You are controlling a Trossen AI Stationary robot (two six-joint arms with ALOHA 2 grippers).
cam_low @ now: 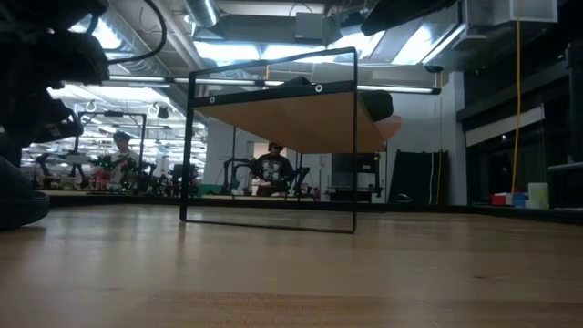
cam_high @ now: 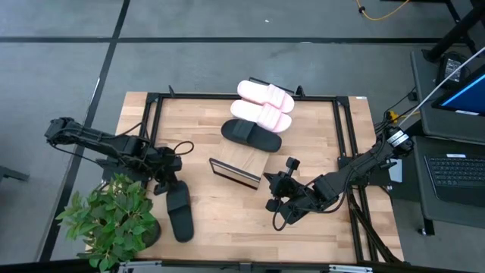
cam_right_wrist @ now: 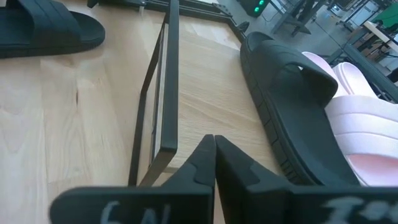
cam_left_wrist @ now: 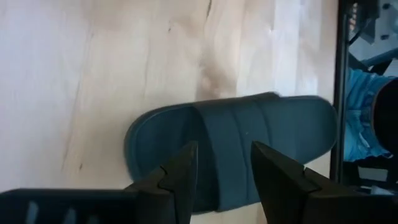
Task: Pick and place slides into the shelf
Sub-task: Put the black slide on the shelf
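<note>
The shelf (cam_high: 244,159) stands mid-table, a slanted light-wood board on a thin black frame (cam_right_wrist: 169,81). Two pink slides (cam_high: 265,95) (cam_high: 261,116) and a black slide (cam_high: 251,135) lie side by side on its far, raised part. A second black slide (cam_high: 179,212) lies sole-down on the table at the near left. My left gripper (cam_left_wrist: 224,168) stands open just above this slide (cam_left_wrist: 236,155), one finger on either side of its strap; no touch shows. My right gripper (cam_right_wrist: 214,146) is shut and empty, hovering near the shelf's near right corner.
A potted plant (cam_high: 114,220) stands at the near left corner, close to the black slide on the table. A black rail frame (cam_high: 342,136) runs around the tabletop. A laptop (cam_high: 455,178) sits off the table's right. People show in the room beyond (cam_low: 271,169).
</note>
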